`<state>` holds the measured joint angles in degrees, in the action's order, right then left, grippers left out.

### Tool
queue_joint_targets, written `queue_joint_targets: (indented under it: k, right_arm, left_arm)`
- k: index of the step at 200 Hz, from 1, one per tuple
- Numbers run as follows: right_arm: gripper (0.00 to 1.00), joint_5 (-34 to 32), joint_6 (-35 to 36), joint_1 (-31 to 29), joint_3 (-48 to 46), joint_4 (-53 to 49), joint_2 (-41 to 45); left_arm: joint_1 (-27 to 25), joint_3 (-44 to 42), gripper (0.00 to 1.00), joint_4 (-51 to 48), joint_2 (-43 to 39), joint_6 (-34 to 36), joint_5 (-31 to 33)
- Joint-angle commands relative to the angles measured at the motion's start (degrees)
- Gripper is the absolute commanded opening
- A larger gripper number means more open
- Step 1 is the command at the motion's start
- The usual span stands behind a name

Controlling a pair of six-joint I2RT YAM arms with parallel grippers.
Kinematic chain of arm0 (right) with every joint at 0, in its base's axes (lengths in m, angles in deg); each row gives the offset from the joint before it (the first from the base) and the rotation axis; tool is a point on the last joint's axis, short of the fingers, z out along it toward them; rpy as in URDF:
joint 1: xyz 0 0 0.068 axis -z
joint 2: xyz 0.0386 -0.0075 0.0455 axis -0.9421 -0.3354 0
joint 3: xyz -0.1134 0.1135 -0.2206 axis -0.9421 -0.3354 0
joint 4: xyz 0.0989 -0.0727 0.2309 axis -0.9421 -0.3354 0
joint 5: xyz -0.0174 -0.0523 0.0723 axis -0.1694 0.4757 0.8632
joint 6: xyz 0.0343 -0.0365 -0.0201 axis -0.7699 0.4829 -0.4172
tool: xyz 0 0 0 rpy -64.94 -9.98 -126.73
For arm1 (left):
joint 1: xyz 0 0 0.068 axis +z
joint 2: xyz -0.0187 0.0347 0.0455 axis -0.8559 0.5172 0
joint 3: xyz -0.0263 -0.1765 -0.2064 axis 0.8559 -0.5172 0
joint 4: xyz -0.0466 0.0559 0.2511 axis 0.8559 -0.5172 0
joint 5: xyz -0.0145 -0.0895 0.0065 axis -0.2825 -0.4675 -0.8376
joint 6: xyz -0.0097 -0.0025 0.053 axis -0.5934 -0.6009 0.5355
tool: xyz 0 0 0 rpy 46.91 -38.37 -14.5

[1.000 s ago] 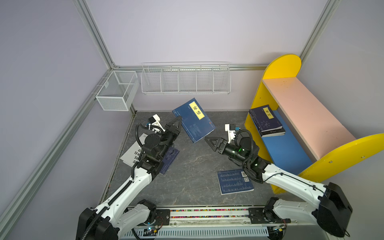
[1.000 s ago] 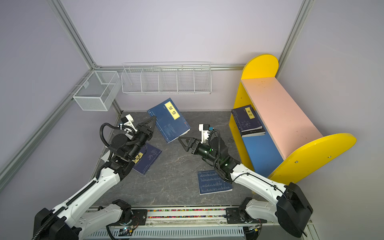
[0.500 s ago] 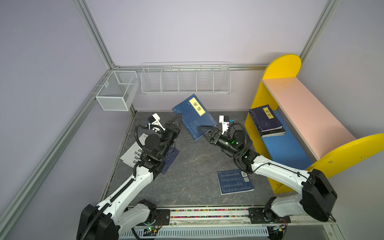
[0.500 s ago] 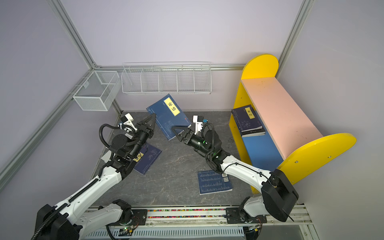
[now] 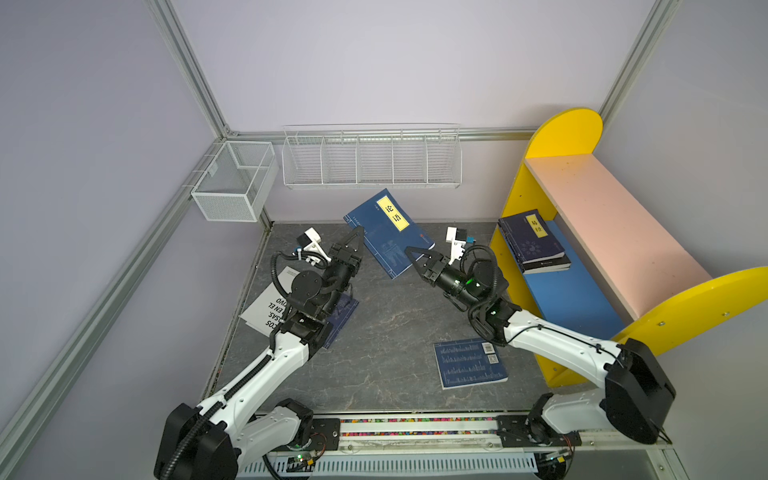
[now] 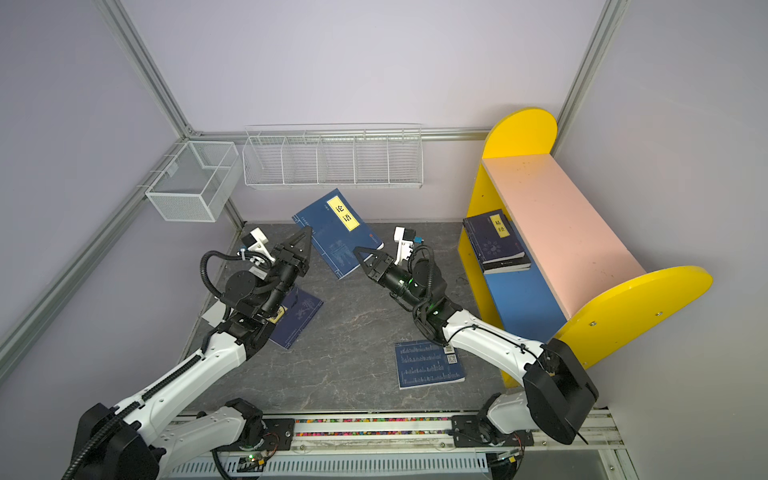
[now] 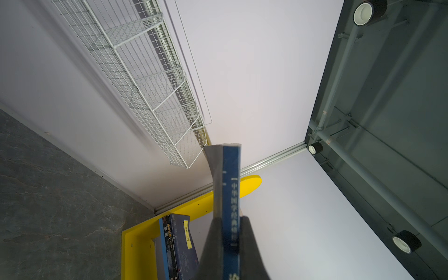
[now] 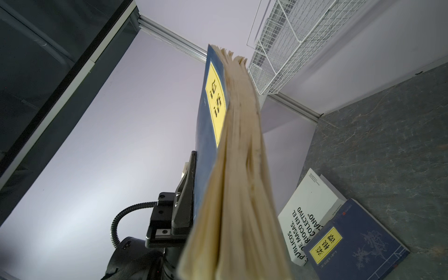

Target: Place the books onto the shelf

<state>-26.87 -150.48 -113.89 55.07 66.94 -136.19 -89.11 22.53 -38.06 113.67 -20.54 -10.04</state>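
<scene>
Now the right tool (image 5: 411,252) is closing on the navy-blue, yellow-labelled paperback (image 5: 388,232) that the left tool (image 5: 356,245) still clamps above the grey stone-look counter (image 5: 395,324), so a handover toward the yellow-sided two-tier shelf (image 5: 602,216) looks ready.

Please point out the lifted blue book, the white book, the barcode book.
lifted blue book (image 5: 384,243): in a top view, cover middle.
white book (image 5: 267,306): in a top view, lettered cover.
barcode book (image 5: 469,365): in a top view, back cover middle.

A wire rack (image 5: 370,160) and mesh basket (image 5: 226,208) hang on the walls.
</scene>
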Motion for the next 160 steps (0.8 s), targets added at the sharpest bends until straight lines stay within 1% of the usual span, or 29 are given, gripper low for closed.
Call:
queue_joint_targets:
  k: [1, 22, 25, 33, 59, 67, 74, 90, 91, 96, 107, 116, 139, 144, 160]
  right_arm:
    - [0.16, -2.5, -2.1, 1.3, -0.1, 2.4, 0.1]
    - [0.13, -2.5, -1.9, 1.9, -0.1, 0.8, 0.5]
    - [0.12, -2.5, -1.8, 2.1, -1.6, 0.4, 0.7]
    - [0.09, -2.5, -1.6, 3.0, -2.1, -0.9, 1.6]
    - [0.08, -1.3, -0.6, 7.8, -4.6, -6.1, 5.9]
    - [0.08, -0.3, 0.1, 9.9, -5.0, -8.7, 7.5]
    - [0.08, 0.7, 1.2, 11.6, -5.2, -11.3, 9.0]
    - [0.06, 1.9, 2.8, 15.6, -6.5, -17.5, 12.8]
    - [0.06, 2.1, 3.0, 15.9, -6.6, -17.9, 13.0]
    - [0.06, 3.3, 3.3, 17.6, -6.9, -19.6, 14.0]
    - [0.06, 4.5, 3.8, 20.8, -8.4, -22.5, 16.5]
    - [0.06, 6.6, 4.3, 24.2, -9.2, -25.1, 18.4]
    - [0.06, 9.1, 6.0, 31.3, -11.1, -29.5, 22.3]
    - [0.06, 9.9, 6.8, 33.8, -10.7, -31.3, 22.7]
    - [0.06, 10.5, 8.6, 37.5, -10.1, -33.6, 23.5]
  left_arm:
    - [-0.9, -0.2, 0.0, 4.4, 0.1, -1.5, -0.9]
    - [-1.0, 0.0, 0.0, 3.9, 0.7, -1.5, -1.2]
    - [-1.0, 0.1, 0.01, 3.7, 0.8, -1.4, -1.3]
    - [-1.0, 0.4, 0.11, 2.0, 0.7, -1.1, -1.3]
    - [-0.8, 2.5, 0.56, -6.5, 0.3, 1.8, -0.9]
    - [-0.5, 3.3, 0.64, -9.8, 0.1, 3.2, -1.4]
    - [-0.2, 4.5, 0.68, -13.3, -0.1, 4.8, -2.0]
    - [0.2, 7.2, 0.75, -22.4, -0.3, 8.0, -3.3]
    - [0.2, 7.4, 0.76, -23.0, -0.3, 8.9, -3.5]
    - [0.3, 7.9, 0.77, -25.1, -0.3, 10.8, -4.0]
    - [0.8, 8.2, 0.78, -28.1, -0.3, 12.6, -5.3]
    - [1.1, 7.8, 0.78, -29.2, -0.4, 13.3, -6.2]
    - [1.3, 6.0, 0.79, -30.0, -0.8, 14.0, -7.1]
    - [1.3, 5.7, 0.79, -30.1, -0.8, 14.0, -7.2]
    - [1.3, 5.1, 0.79, -29.8, -0.6, 14.0, -7.7]
